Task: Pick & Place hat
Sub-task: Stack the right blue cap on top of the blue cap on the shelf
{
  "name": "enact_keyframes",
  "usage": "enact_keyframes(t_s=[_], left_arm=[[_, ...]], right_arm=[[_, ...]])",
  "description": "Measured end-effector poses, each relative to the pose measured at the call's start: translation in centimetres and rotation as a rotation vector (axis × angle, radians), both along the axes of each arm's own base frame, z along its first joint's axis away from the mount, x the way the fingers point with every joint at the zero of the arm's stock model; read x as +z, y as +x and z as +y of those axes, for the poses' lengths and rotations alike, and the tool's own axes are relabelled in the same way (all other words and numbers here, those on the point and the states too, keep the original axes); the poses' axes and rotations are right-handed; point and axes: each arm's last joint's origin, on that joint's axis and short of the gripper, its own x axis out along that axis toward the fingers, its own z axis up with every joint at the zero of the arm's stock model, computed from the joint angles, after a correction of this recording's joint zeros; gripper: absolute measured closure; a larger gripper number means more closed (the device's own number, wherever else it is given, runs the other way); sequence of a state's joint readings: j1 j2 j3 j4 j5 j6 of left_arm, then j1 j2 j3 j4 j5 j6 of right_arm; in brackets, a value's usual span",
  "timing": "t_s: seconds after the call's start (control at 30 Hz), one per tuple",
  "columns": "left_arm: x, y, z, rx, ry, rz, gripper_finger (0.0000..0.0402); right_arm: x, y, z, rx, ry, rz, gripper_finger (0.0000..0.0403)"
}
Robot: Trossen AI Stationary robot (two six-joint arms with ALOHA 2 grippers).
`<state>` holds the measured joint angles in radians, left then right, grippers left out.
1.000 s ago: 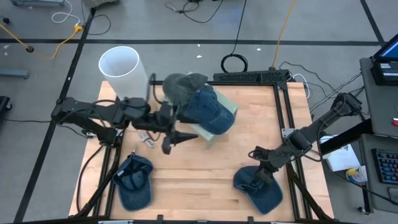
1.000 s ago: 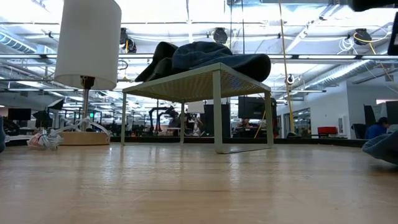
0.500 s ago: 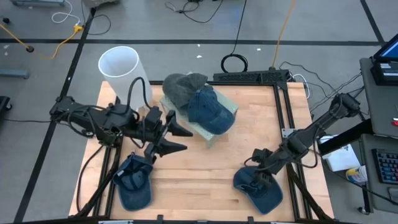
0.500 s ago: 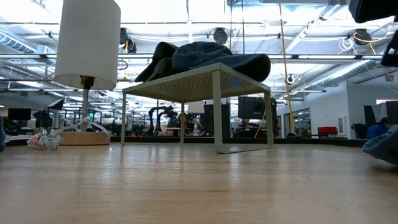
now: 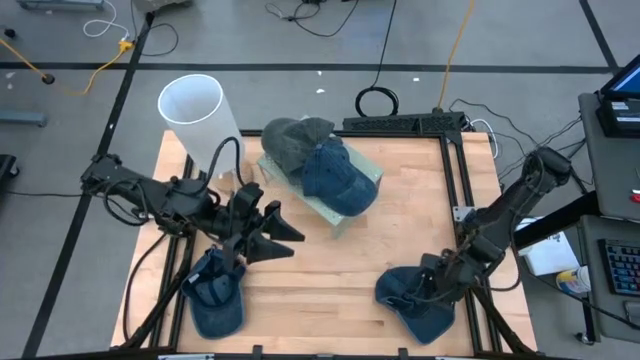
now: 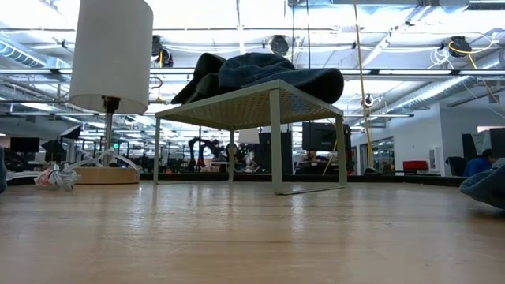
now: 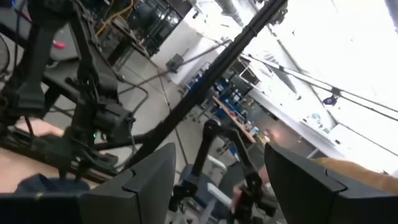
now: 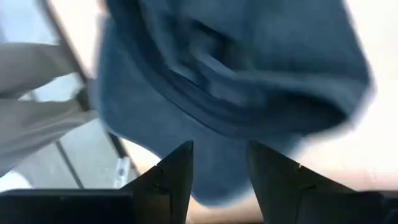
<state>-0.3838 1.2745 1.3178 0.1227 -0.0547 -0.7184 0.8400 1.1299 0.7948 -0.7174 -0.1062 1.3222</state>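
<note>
A grey hat [image 5: 288, 140] and a blue hat [image 5: 336, 176] lie on top of a small pale-green wire stand [image 5: 340, 215] at the middle of the table's far side; the low view shows both hats [image 6: 260, 72] piled on it. Another blue hat [image 5: 216, 292] lies near the front left corner. A third blue hat [image 5: 416, 304] lies at the front right. My right gripper [image 5: 428, 284] is open, slanting down just over this hat [image 8: 236, 74]. My left gripper [image 5: 276, 236] hangs open and level between the stand and the front-left hat, holding nothing.
A white lamp shade [image 5: 196, 104] stands at the far left corner on a wooden base [image 6: 101, 174], with a small crumpled wrapper [image 6: 54, 177] beside it. Bare wood [image 5: 340, 262] lies between the two near hats. Black frame rails [image 5: 462, 190] line the table's right edge.
My left gripper has swung from beside the stand toward the table's near edge and rolled about its own axis, staying open. My right gripper has moved toward the near edge and down, tipping steeper, over the front-right blue hat. The hats have not moved.
</note>
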Motion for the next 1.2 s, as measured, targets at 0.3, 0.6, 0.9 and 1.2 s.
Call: enact_keyframes(t_s=[0.3, 0.6, 0.9, 1.2], left_arm=[[-0.3, -0.3, -0.9, -0.036, 0.015, 0.029, 0.0151], [-0.5, -0.3, -1.1, -0.045, 0.021, 0.042, 0.0151], [-0.5, -0.4, -1.2, -0.086, 0.023, 0.041, 0.0151], [-0.7, -0.4, -1.2, -0.106, -0.045, 0.089, 0.0151]], right_arm=[[-0.3, -2.2, 0.0, -0.178, -0.057, 0.186, 0.0261], [-2.7, -2.4, -0.2, -0.240, -0.045, 0.208, 0.0261], [-6.0, -2.1, 0.3, -0.225, 0.157, 0.126, 0.0261], [-6.5, -2.1, 0.3, -0.247, 0.249, 0.091, 0.0387]])
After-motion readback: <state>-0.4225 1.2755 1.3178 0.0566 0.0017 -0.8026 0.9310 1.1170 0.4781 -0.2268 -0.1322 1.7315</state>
